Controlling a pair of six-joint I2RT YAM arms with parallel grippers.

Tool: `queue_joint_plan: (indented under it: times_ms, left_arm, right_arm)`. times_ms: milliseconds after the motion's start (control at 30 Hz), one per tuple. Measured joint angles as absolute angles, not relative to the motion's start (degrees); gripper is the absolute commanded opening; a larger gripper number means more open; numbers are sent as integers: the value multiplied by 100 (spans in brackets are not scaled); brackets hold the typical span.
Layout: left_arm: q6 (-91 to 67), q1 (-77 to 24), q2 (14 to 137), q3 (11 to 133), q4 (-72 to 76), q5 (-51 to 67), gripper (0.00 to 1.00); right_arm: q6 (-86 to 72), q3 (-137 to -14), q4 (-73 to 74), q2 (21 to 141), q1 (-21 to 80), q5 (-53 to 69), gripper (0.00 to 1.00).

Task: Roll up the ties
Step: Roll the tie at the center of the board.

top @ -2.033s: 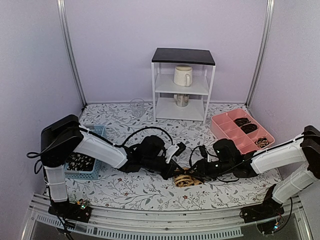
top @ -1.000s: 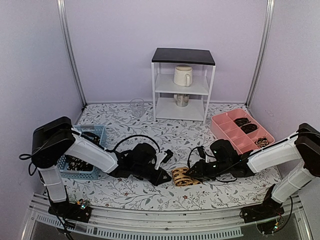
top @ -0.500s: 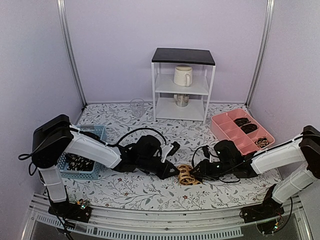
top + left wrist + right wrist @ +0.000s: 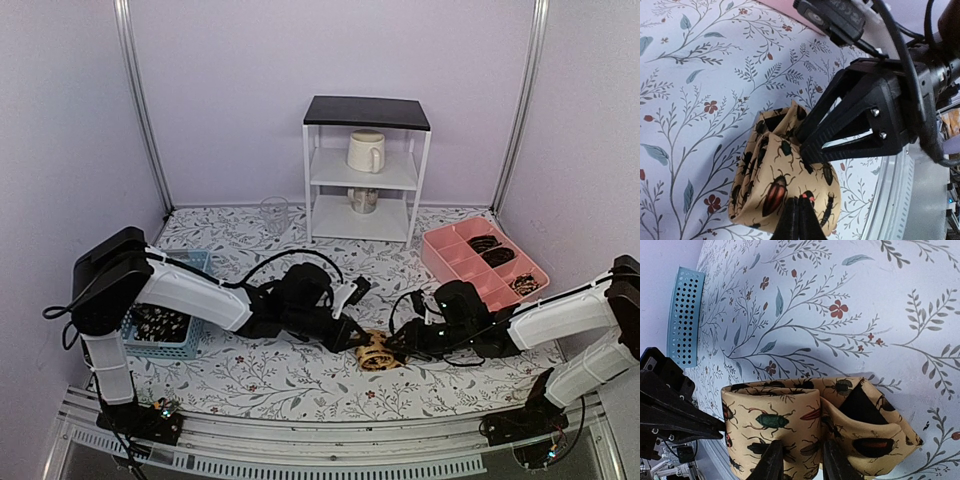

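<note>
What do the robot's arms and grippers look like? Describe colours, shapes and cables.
The left arm and right arm have white-shelled links with black joints; black cables loop above the wrists. The left gripper and right gripper are black, with slim tapering fingers.

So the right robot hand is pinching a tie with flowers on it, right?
Not flowers. The right gripper pinches the tie, but it has beetles on it; the flowers are on the tablecloth. Both wrist views show this.
</note>
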State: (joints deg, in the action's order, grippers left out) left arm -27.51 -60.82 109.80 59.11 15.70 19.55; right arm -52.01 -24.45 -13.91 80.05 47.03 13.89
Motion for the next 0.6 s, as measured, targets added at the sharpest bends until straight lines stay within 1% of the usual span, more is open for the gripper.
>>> queue_joint_plan:
  times_ms: [100,233,267,367,433,600]
  left_arm:
    - [-2735,-6090,10980,5955,1503,1890,7]
    - [-2740,-6101,10816,5907,1337,1562,11]
    - [-2749,-6101,10750,5887,1282,1503,11]
    - [-2836,-6104,10451,5662,1240,1214,3]
    - [-2912,-6101,10224,5376,1251,1035,0]
    - [-3111,-6104,10221,4928,1258,961,0]
  right_arm:
    - [-5157,-2434,-1391,7983,4683,1391,28]
    - [-5137,-2434,-1417,7988,4681,1428,28]
    - [-5137,-2434,-1420,7990,4681,1437,28]
    - [-5140,-2434,-1437,8003,4681,1485,28]
    - [-5140,-2434,-1474,8044,4681,1522,28]
    - [-5159,-2434,-1597,8154,4681,1581,28]
